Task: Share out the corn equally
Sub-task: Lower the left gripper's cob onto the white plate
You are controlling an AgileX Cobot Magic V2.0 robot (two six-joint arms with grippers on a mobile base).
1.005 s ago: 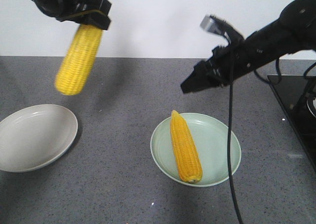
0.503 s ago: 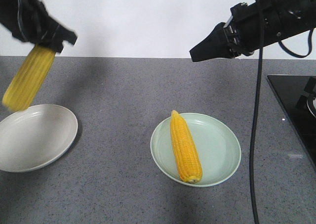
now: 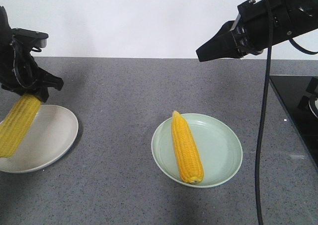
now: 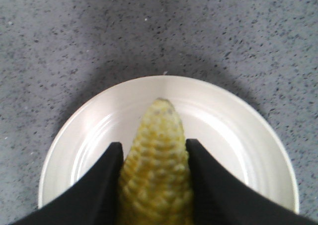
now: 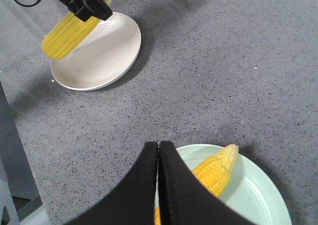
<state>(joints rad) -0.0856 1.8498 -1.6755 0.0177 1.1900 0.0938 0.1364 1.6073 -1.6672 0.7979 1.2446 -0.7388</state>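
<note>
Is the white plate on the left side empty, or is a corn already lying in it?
Empty. The white plate shows bare; the corn hangs above it, clamped in the left gripper.

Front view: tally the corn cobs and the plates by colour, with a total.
Corn cobs: 2, one held by the left gripper over the white plate (held cob), one lying on the green plate (lying cob)
White plates: 1
Green plates: 1
Total: 4
</note>
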